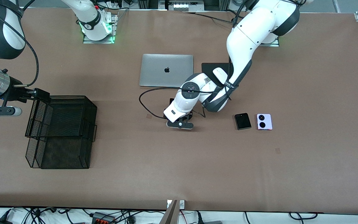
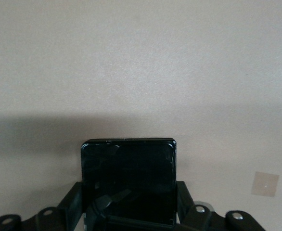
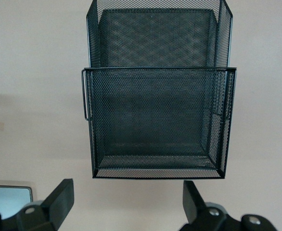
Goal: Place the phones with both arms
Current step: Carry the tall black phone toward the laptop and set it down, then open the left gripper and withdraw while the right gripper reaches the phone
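1. The left gripper (image 1: 180, 124) was low over the brown table (image 1: 306, 93), nearer the front camera than the closed silver laptop (image 1: 166, 70). Its wrist view showed a long slim black slab phone (image 2: 128, 183) between the two black fingers (image 2: 72, 202), which stood right beside its long edges; whether they actually pressed on the phone could not be told (the lower end of the phone was cut off by the frame edge).

2. In the front view this phone was hidden under the left arm's wrist apart from a dark corner.

3. The small squarish black flip phone (image 1: 242, 121) lay flat on the table, nearer the camera than the laptop and toward the left arm's end from it.

4. The small squarish lilac-white phone with two black circles (image 1: 264, 121) lay just beside the black flip phone, a little farther toward the left arm's end, not touching it.

5. The right gripper (image 3: 126, 202) waited in the air at the right arm's end of the table, well apart from the laptop, fingers spread wide and holding nothing.

6. A black wire-mesh two-tier tray (image 1: 64, 130) stood on the table toward the right arm's end from the laptop and nearer the camera.

7. A white computer mouse (image 1: 220, 74) sat on a black pad (image 1: 211, 70) just beside the laptop, partly covered by the left arm.
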`<state>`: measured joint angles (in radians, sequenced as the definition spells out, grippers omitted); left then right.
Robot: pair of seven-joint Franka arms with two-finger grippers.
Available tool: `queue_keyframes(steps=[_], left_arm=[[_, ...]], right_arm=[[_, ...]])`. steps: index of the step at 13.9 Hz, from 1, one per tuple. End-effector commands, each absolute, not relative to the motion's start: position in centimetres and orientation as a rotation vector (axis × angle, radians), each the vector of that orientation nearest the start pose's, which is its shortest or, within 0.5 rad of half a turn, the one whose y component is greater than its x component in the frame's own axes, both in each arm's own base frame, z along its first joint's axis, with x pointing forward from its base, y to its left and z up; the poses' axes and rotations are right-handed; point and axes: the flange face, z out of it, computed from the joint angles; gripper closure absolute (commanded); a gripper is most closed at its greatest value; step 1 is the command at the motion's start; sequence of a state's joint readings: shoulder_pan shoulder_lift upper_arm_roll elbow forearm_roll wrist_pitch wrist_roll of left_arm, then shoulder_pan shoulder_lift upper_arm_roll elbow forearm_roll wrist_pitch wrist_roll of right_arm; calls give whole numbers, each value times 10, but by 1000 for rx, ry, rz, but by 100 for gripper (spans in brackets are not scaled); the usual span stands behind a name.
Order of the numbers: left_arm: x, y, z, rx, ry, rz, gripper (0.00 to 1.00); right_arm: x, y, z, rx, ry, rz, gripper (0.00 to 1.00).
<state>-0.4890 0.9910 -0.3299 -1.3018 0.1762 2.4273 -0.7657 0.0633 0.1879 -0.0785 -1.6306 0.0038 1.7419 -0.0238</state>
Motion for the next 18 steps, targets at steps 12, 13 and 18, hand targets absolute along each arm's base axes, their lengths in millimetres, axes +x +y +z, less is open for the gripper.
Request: queue_keyframes(steps=[12, 13, 18], left_arm=[[662, -315, 304, -3124, -3, 150, 0], [669, -289, 312, -3107, -1, 177, 0], [682, -174, 408, -3028, 26, 158, 0]], right_arm=[[627, 105, 468, -3047, -242, 91, 0], [629, 128, 457, -3047, -276, 78, 0], [634, 255, 375, -3016, -515, -67, 0]])
